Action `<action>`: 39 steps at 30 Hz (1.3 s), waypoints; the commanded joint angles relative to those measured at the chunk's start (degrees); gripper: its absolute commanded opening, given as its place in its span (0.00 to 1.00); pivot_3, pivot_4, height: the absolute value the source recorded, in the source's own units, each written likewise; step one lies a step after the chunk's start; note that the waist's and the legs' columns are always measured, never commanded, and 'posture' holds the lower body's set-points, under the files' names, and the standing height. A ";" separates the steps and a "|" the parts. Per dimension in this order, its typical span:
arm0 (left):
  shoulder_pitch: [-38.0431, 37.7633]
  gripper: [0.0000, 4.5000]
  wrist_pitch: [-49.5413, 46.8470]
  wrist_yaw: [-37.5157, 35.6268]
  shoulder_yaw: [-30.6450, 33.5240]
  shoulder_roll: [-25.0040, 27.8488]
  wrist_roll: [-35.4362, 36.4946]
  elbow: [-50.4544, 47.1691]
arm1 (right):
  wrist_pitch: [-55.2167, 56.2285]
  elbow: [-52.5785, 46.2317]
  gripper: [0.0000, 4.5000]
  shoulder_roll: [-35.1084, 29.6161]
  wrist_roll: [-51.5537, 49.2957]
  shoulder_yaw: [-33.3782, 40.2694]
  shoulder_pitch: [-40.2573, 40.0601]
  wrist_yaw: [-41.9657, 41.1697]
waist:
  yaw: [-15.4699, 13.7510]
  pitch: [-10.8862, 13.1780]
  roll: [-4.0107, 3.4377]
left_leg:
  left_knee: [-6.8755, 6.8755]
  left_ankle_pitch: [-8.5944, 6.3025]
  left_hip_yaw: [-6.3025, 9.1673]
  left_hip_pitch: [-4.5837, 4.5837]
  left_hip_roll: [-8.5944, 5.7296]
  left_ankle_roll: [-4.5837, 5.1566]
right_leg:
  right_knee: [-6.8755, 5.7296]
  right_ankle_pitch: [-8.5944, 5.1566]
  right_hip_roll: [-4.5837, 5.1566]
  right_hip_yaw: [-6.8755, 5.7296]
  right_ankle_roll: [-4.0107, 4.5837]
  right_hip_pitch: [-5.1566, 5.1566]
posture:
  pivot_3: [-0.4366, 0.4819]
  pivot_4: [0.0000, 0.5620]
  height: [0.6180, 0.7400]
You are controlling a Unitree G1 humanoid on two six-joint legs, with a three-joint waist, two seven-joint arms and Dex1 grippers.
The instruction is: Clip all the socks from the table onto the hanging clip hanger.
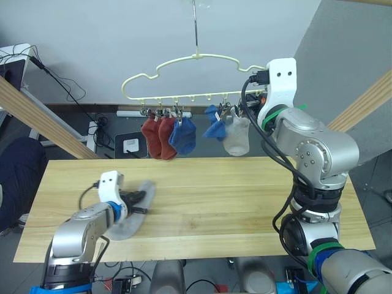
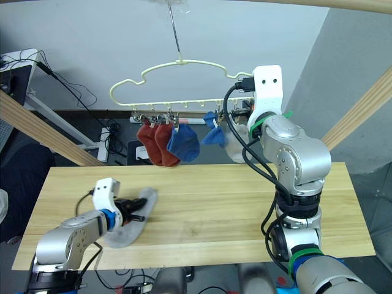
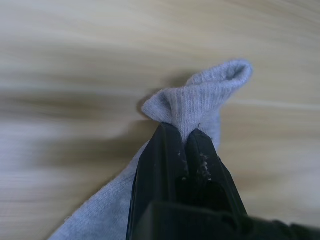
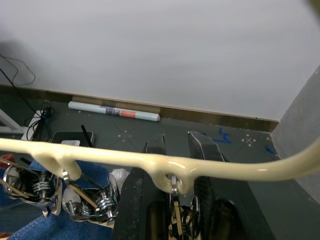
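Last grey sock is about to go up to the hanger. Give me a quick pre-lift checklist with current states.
1. Left gripper shut on the grey sock: ok.
2. Sock clear of the table: not ok, most of it lies on the wood.
3. Five socks already clipped on the clip hanger: ok.
4. Right gripper at the hanger's bar, fingers either side: ok.
5. End clip pressed open by the right gripper: cannot tell.

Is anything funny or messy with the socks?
A bit. One grey sock lies stretched out on the table, its cuff bunched in the left gripper. On the clip hanger hang two red, two blue, one grey, crowded unevenly.
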State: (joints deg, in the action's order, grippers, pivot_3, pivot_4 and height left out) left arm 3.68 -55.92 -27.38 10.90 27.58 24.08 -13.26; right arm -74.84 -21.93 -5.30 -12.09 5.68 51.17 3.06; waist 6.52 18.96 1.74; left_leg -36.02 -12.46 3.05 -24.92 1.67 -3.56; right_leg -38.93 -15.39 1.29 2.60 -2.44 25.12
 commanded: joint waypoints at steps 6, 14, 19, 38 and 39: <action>4.98 0.01 -1.66 -4.60 -2.48 -1.64 9.83 -12.47 | -2.62 -2.56 0.13 0.23 0.09 2.27 1.05 -0.02 | -0.13 0.02 -0.02 | 0.00 0.00 0.01 0.01 -0.01 0.00 | -0.02 0.00 -0.05 0.00 0.00 0.00 | 0.21 0.65 1.00; 15.97 0.01 -2.81 -3.09 -8.90 -6.18 11.78 -11.27 | -4.66 -2.83 0.13 2.11 0.39 3.82 3.31 0.60 | 1.05 0.04 -0.01 | -0.01 0.00 -0.02 -0.01 0.00 0.01 | 0.00 0.01 -0.12 0.05 -0.02 0.00 | 0.17 0.66 1.00; 21.02 0.01 -1.02 -2.93 -13.30 -9.91 10.46 -6.42 | -4.70 -2.21 0.13 2.62 0.39 4.38 4.32 0.71 | 1.61 0.13 -0.06 | -0.05 0.00 -0.05 -0.05 -0.07 0.01 | 0.01 0.00 -0.08 0.08 -0.02 -0.01 | 0.15 0.66 1.00; 30.40 0.01 5.00 2.10 -15.36 -21.41 6.01 7.67 | -4.90 -0.98 0.13 4.64 0.37 5.18 6.50 1.35 | 2.08 0.29 -0.11 | -0.04 0.00 -0.07 -0.07 -0.04 0.02 | 0.01 0.00 -0.13 0.10 -0.03 0.02 | 0.13 0.67 1.00; 30.91 0.01 5.44 2.27 -15.21 -21.99 5.80 8.48 | -5.00 -1.07 0.13 4.75 0.40 5.23 6.43 1.41 | 2.09 0.30 -0.11 | -0.05 0.00 -0.08 -0.07 -0.04 0.02 | 0.01 0.00 -0.13 0.10 -0.03 0.02 | 0.13 0.67 1.00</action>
State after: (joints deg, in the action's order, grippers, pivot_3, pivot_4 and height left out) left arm 33.75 -52.02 -25.38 -3.91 6.47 30.07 -4.66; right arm -79.78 -21.44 -0.81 -12.03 10.08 56.54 3.94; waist 8.62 19.26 1.63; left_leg -36.08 -12.46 2.97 -24.99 1.62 -3.54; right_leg -38.93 -15.39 1.17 2.70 -2.47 25.14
